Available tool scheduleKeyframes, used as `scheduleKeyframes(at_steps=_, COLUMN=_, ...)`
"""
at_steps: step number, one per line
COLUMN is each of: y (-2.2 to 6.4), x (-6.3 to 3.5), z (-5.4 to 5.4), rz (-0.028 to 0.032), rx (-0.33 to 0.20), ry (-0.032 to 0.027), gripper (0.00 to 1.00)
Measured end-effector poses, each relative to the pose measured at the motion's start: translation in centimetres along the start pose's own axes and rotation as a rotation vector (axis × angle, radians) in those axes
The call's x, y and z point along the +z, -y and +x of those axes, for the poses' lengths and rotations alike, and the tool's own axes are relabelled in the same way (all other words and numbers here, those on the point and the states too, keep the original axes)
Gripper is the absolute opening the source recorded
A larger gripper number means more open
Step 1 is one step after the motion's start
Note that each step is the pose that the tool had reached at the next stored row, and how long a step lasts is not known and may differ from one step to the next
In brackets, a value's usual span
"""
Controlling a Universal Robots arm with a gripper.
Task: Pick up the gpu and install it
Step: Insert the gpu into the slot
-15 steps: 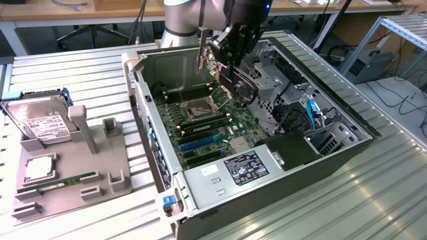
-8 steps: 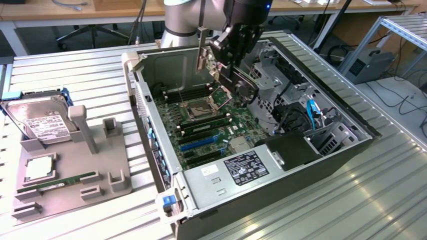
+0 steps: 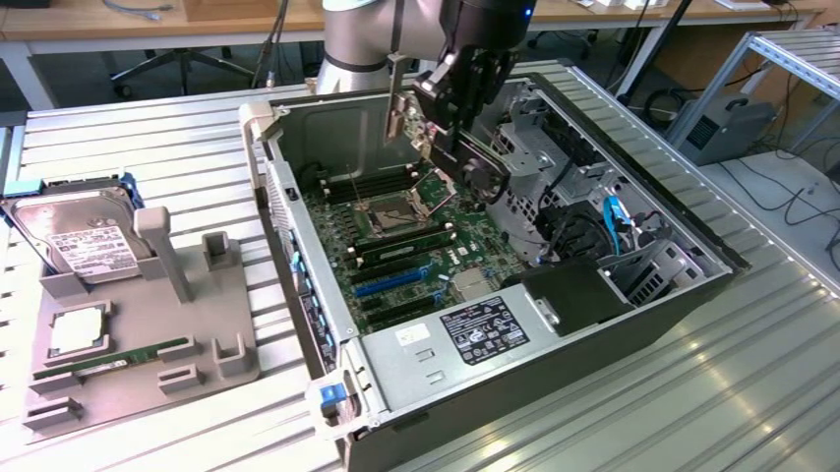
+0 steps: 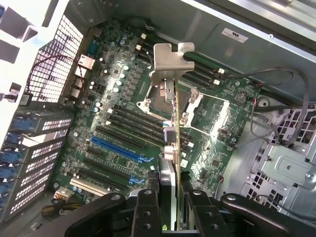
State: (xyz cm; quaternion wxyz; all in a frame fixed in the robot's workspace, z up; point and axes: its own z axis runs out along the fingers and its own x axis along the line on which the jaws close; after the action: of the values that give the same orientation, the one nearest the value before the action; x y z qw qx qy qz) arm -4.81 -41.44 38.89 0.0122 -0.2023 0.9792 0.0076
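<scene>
My gripper (image 3: 453, 103) is shut on the gpu (image 3: 475, 165), a thin dark card held on edge above the open computer case (image 3: 302, 295). The card's pale metal bracket (image 3: 395, 98) hangs on the side toward the case's rear wall. In the wrist view the gpu (image 4: 170, 148) appears edge-on between the two black fingers (image 4: 147, 213), with its bracket (image 4: 170, 61) at the far end. The card hovers clear above the green motherboard (image 4: 123, 133), over the processor socket (image 4: 197, 111) and apart from the blue slot (image 4: 118, 150).
A grey holder (image 3: 171, 315) on the exterior view's left carries a hard drive (image 3: 79, 241), a processor (image 3: 79, 329) and a green memory stick (image 3: 112, 364). Inside the case are a power supply (image 3: 479, 329), a drive cage (image 3: 552, 147) and blue cables (image 3: 613, 221).
</scene>
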Motion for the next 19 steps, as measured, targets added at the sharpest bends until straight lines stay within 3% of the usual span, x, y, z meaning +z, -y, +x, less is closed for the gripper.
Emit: scheduleKeyframes(at_steps=19, y=0.0, x=0.01, z=0.0, rz=-0.0016, rx=-0.058, ry=-0.0006, gripper=0.27)
